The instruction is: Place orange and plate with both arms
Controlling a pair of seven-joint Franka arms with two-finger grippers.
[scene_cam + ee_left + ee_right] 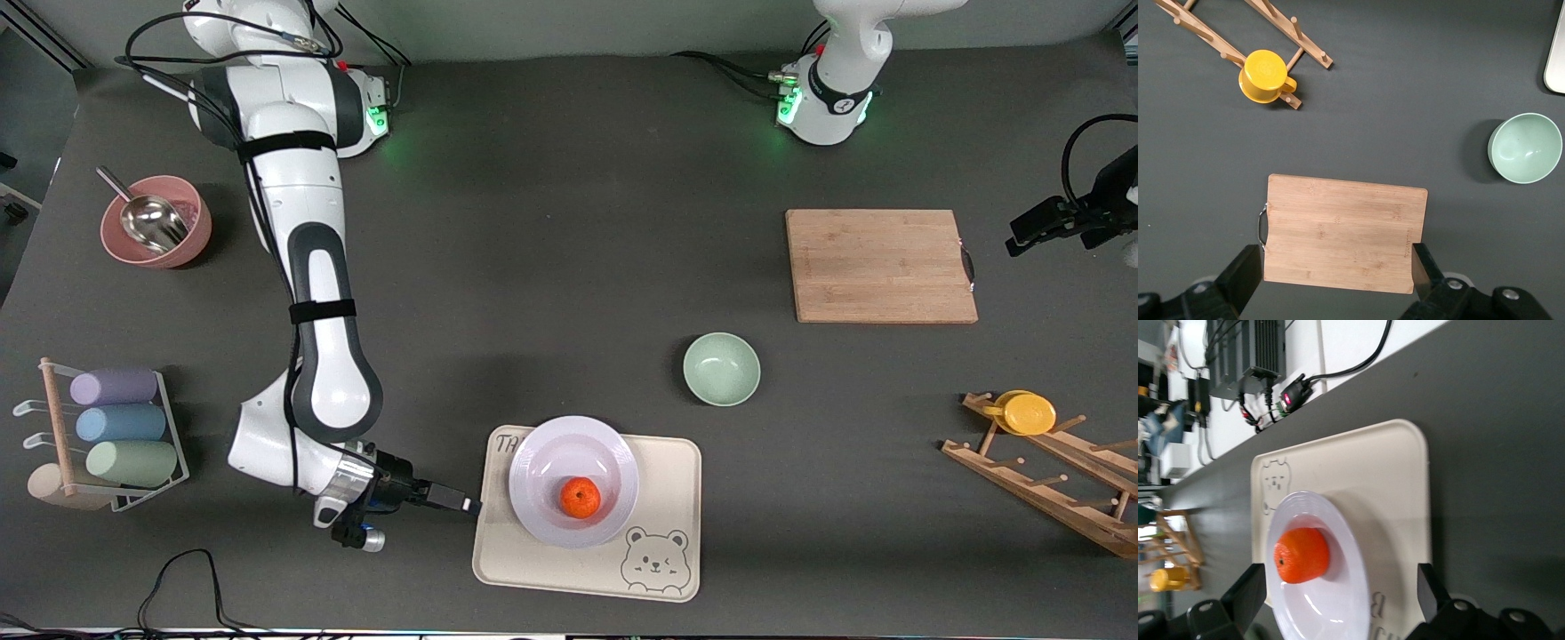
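Note:
The orange (580,497) lies in the sunken centre of the pale lavender plate (533,462). The plate rests on the cream bear tray (667,471). My right gripper (453,500) is low at the tray's edge toward the right arm's end, pointing at the plate and a little short of it. It is open and empty. The right wrist view shows the orange (1301,555), the plate (1338,607) and the tray (1398,493) ahead of the open right gripper (1338,597). My left gripper (1031,229) is up in the air by the cutting board, open and empty (1335,273).
A wooden cutting board (880,265) and a mint-green bowl (721,368) lie toward the left arm's end. A wooden rack (1049,480) holds a yellow cup (1027,413). A pink bowl with a metal scoop (156,222) and a rack of pastel cups (116,427) stand at the right arm's end.

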